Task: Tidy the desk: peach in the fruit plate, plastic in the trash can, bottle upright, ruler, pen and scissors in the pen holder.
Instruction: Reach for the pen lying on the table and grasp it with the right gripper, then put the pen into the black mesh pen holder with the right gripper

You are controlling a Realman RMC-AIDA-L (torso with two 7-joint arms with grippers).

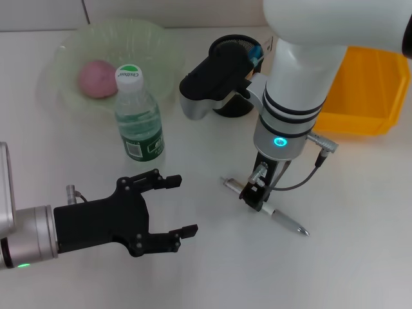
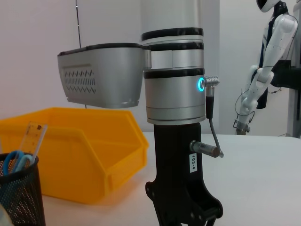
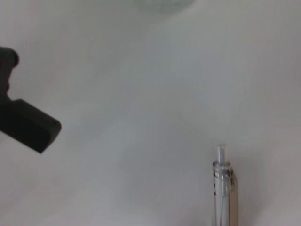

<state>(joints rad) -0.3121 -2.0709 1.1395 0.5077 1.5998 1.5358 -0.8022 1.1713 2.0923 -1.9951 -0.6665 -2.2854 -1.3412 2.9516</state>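
White desk (image 1: 360, 244), carrying a pale green plate (image 1: 64, 48) at the far left, an upright bottle (image 1: 137, 116) just before it, a black mesh pen holder (image 1: 226, 45), a yellow bin (image 1: 367, 90) far right, a pen (image 1: 283, 220) lying flat nearer.

I see a smooth matt white desk (image 1: 360, 257), a translucent thin plastic fruit plate (image 1: 71, 45) holding a matt pink peach (image 1: 96, 78), and a clear glossy plastic bottle (image 1: 138, 122) with a paper-like green label and a ribbed white cap. The pen (image 1: 283, 221) looks like clear plastic with shiny metal trim, the pen holder (image 2: 21, 197) is black wire mesh, and the bin (image 1: 370, 90) is glossy orange-yellow moulded plastic. My left gripper (image 1: 174, 209) is matt black, the right gripper (image 1: 256, 193) black too, under a brushed silver metal collar and glossy white shell.
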